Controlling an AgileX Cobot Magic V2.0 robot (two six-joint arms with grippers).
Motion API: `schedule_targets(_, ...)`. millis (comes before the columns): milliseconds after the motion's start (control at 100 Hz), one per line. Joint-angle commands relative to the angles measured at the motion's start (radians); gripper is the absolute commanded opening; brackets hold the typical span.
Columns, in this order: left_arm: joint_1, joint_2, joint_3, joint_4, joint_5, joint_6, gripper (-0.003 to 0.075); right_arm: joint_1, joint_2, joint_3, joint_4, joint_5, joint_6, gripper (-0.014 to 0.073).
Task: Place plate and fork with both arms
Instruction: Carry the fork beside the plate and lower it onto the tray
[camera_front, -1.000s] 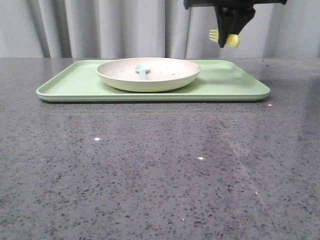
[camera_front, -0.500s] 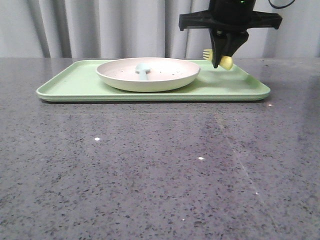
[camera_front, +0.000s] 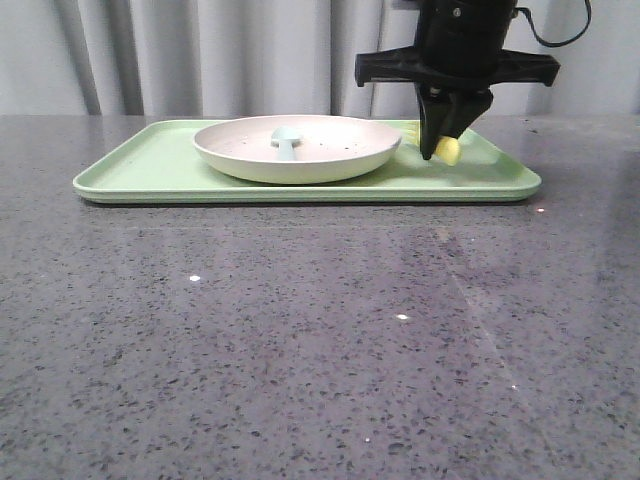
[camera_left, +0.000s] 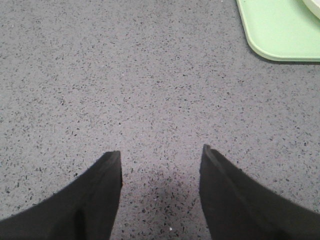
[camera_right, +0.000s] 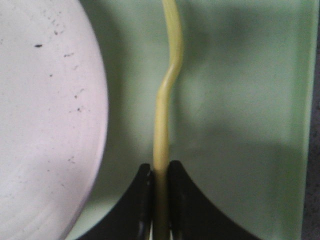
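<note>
Fingers of the right hand are pressed together on the fork, pinching its slim yellow handle edge-on between the two black tips. In the front view that hand hangs low over the right part of the tray, its tips just above or at the tray floor; whether the fork touches the tray cannot be told. The fork's rounded yellow end shows beside the fingertips, and a pale bit of it shows behind them toward the plate.

The right wrist view shows the fork's handle running away from the fingers over the green tray, with a slight kink partway along. The plate lies just beside the fork, its speckled cream-pink inside and pale rim close to the handle but apart from it.

The plate stands on the tray, left of the right hand, and a pale blue-green utensil lies inside it.

The left hand hovers over the bare grey speckled tabletop, its two black fingers spread apart with nothing between them. A corner of the tray shows at the edge of that view.
</note>
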Motion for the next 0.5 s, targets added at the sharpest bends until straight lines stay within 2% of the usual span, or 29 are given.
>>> schedule_targets(0,0.001,0.002,-0.028,-0.013,-0.065,-0.007,0.0356,-0.007,-0.071,-0.018,-0.01,-0.038,-0.011,-0.0039)
schedule_targets(490,0.001,0.002,-0.028,-0.013,-0.065,-0.007,0.0356,-0.007,-0.071,-0.018,-0.012,-0.022,-0.011,-0.0035)
